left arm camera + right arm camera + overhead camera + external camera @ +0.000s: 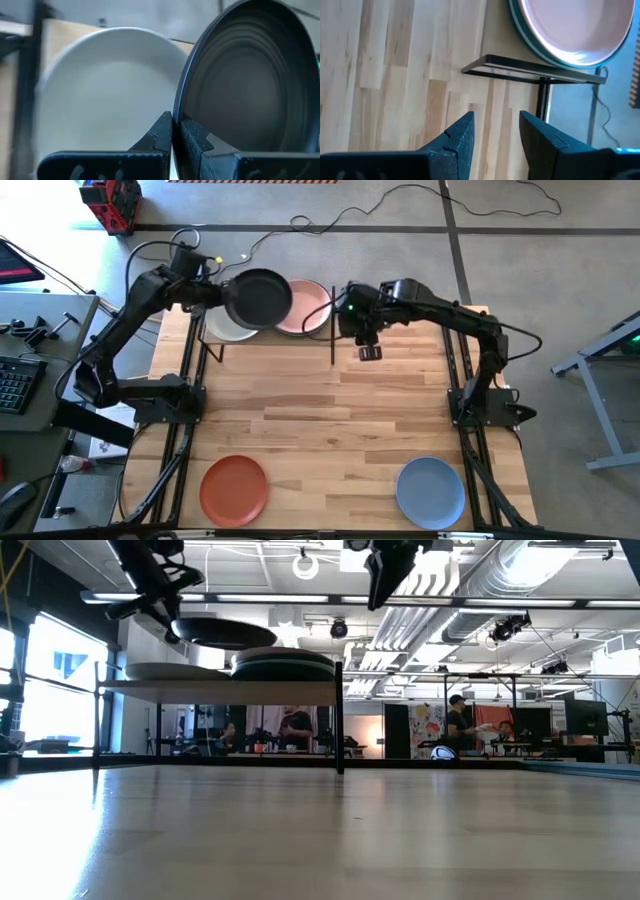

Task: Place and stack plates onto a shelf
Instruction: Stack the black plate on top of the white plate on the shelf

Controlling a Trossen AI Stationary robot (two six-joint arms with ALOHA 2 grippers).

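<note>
While the left hand [226,298] pinched the charcoal plate [259,298] above the shelf [322,340], we saw the right hand [369,352] partly open, empty, beside it; pink plate [306,305] and off-white plate [224,329] sat shelved.

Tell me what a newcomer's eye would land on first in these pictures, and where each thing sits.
The round matte charcoal plate stands out first, held by its rim in the left pincer above the small light-wood shelf at the table's far edge. On the shelf sit an off-white plate on the left and a pink plate on a teal one at right. The right pincer hangs open and empty beside the shelf.
</note>
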